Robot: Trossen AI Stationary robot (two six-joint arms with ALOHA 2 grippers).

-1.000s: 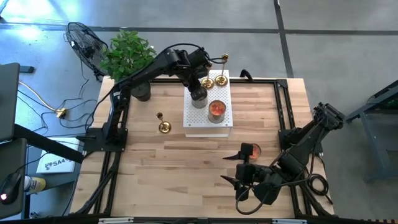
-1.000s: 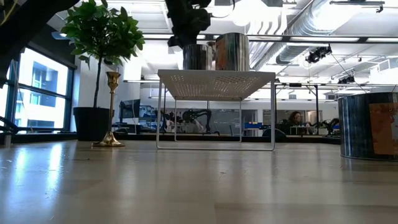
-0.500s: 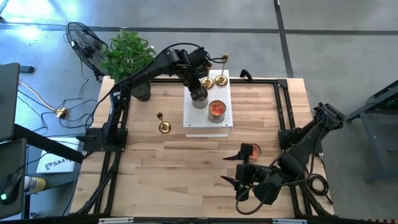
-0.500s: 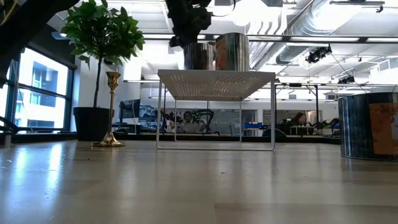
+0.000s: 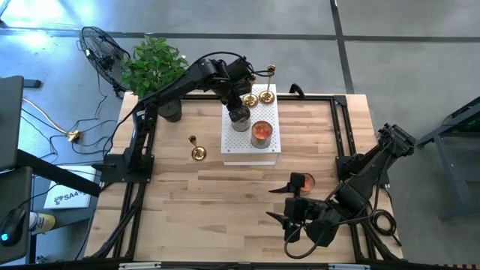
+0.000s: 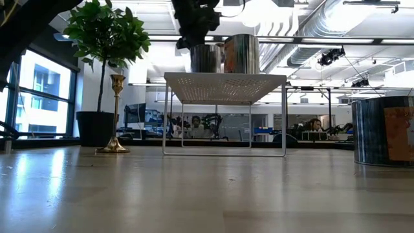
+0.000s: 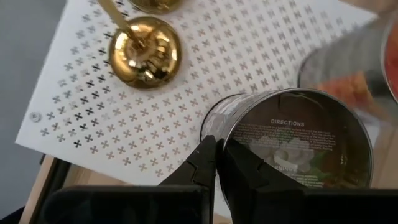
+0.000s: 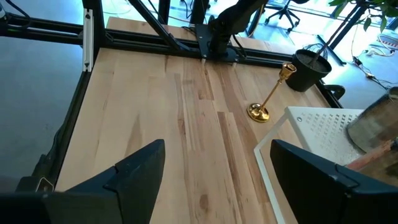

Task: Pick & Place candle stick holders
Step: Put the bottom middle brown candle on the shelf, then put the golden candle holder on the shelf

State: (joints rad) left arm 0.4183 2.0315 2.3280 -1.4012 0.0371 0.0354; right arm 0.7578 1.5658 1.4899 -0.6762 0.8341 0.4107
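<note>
**Brass on the shelf, one left on the table**

Brass glints right under me as I hang over the white perforated shelf (image 5: 251, 133), my left gripper (image 7: 216, 163) hovering with its jaws pinched shut and a thin metal rim between them. Their tips sit just at the rim of a metal tin candle (image 7: 292, 146), the one with a printed label on it, so I'm gripping it by the rim. A second tin (image 5: 261, 131), glowing orange inside, stands beside it on the same shelf.

Two of the candle stick holders (image 5: 258, 96) stand at the far end of that shelf, close together, round bases down. From my wrist one base (image 7: 145, 51) shows as a polished gold dome, mirror-bright, with a slim stem rising out of it. I judge those two as placed: upright, clear of the tins, parked on the raised surface.

The third holder (image 5: 197, 149) waits on the wooden table (image 5: 210, 210) to the left of the shelf, well apart from it. It stands upright near the potted plant (image 5: 154, 66), flared foot, thin stem, tiny cup on top.

My right gripper (image 8: 211, 174) hovers at the near right of the table, jaws spread wide and empty, beside another small orange candle (image 5: 301, 181). It's idling; the last holder is on my left side, so that's my pick.
</note>
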